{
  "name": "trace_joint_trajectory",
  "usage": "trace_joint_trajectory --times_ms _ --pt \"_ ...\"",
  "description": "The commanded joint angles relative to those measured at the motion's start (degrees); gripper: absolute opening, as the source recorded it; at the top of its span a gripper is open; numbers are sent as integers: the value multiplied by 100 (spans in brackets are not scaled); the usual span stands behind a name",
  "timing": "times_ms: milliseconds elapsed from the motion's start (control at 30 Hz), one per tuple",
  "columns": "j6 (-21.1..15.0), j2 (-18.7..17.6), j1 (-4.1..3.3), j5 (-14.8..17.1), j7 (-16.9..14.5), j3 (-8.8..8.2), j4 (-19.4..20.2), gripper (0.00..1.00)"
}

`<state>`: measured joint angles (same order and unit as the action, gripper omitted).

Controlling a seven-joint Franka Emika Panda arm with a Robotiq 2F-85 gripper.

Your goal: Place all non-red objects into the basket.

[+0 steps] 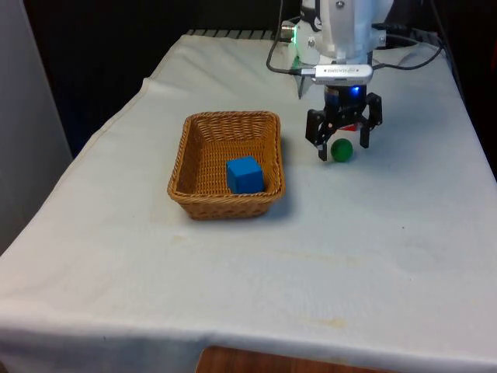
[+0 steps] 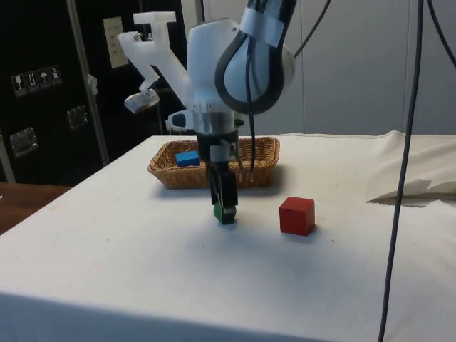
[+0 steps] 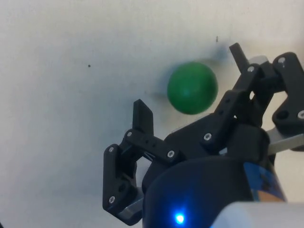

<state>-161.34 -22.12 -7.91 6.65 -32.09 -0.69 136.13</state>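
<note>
1. Green round ball [image 1: 342,150] lies on the white cloth between the black gripper's [image 1: 342,147] spread jaws, beside the woven wicker basket [image 1: 185,155].
2. Blue cube [image 1: 245,174] is basketed already.
3. Next: pinch the ball, lift, carry over.

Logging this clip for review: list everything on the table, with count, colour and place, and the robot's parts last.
basket: one, tan wicker, on the cloth, towards the front view's left.
cube: one, blue, inside the basket.
ball: one, green, on the cloth between the open fingers.
block: one, red, on the cloth, apart from the ball.
tablecloth: one, white, over the table.
hand: one, black, lowered around the ball, open.
</note>
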Motion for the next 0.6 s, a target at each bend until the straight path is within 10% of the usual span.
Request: trace_joint_trajectory --times_ms 0,567 --pt "-29 -29 0 0 0 0 -6 100" --pt "-103 -63 92 86 -103 46 -6 100"
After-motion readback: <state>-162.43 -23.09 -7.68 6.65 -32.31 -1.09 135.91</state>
